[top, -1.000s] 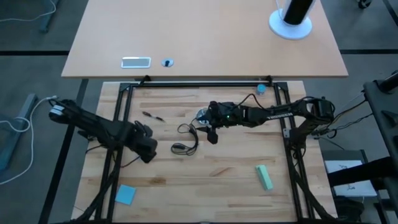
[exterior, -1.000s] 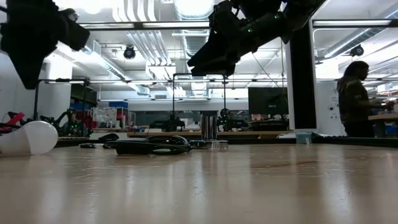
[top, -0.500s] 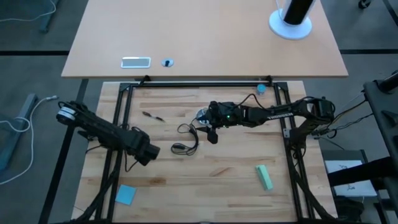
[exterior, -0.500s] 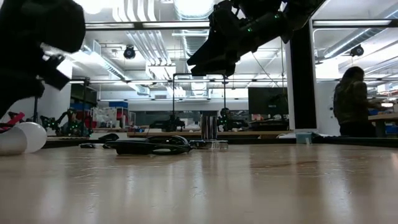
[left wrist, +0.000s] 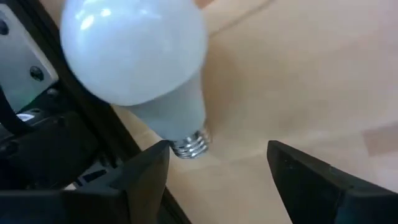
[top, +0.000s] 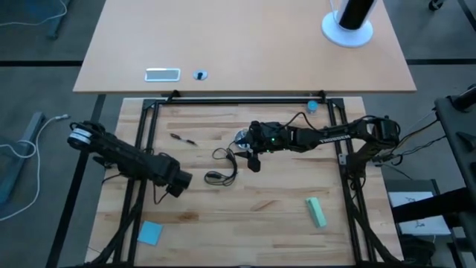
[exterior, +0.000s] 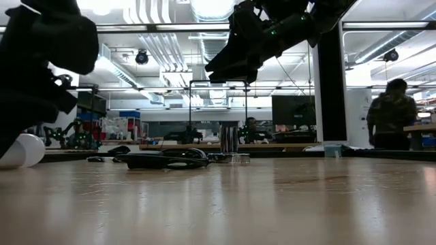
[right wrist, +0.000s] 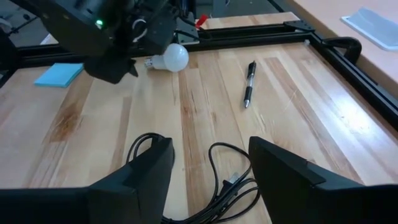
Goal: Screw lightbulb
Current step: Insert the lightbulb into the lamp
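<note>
The lightbulb [left wrist: 134, 56], frosted white, lies on its side on the wooden table, its grey screw base [left wrist: 191, 144] toward my left gripper [left wrist: 217, 168]. That gripper is open and points down just above the bulb, its fingers apart from it. The right wrist view shows the bulb [right wrist: 169, 57] beside the left gripper [right wrist: 118, 59]; the arm hides it in the high view. My right gripper [top: 253, 160] hangs open over the black cord [right wrist: 217, 168], near the round silver socket [top: 243, 137].
A pen [top: 182, 138] lies at the far left of the wood. A blue pad [top: 149, 232] is near the front left, a green block [top: 316, 211] at the front right, a blue cap [top: 312, 106] at the back. Black frame rails [top: 141, 149] edge the table.
My left gripper has come down toward the lightbulb, and in the low view it now covers part of it. The bulb has shifted a little to the left in that view.
</note>
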You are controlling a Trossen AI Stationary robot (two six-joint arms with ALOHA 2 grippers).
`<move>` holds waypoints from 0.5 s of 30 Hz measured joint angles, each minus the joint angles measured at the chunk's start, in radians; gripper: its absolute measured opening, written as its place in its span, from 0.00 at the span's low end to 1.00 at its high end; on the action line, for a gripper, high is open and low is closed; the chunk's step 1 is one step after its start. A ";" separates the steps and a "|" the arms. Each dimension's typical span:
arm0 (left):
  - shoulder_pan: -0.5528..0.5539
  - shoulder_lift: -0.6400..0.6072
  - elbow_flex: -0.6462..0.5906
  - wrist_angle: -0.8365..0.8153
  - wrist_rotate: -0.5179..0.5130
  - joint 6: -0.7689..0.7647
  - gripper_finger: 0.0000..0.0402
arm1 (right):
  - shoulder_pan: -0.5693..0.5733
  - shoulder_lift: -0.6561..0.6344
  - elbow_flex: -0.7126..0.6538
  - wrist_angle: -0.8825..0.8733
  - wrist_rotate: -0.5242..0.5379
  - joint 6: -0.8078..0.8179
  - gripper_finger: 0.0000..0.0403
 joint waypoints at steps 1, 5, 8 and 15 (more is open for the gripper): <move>0.015 0.007 -0.003 0.002 -0.001 0.000 0.65 | 0.000 0.000 0.000 -0.001 0.000 0.000 0.53; 0.047 0.019 -0.045 0.116 0.005 0.067 0.60 | 0.000 0.000 0.000 0.000 0.000 0.000 0.54; 0.050 0.016 -0.066 0.181 0.021 0.112 0.56 | 0.000 0.000 0.000 -0.001 0.000 0.000 0.55; 0.050 0.011 0.026 -0.003 -0.070 0.080 0.50 | 0.000 0.000 -0.001 -0.001 0.000 0.000 0.52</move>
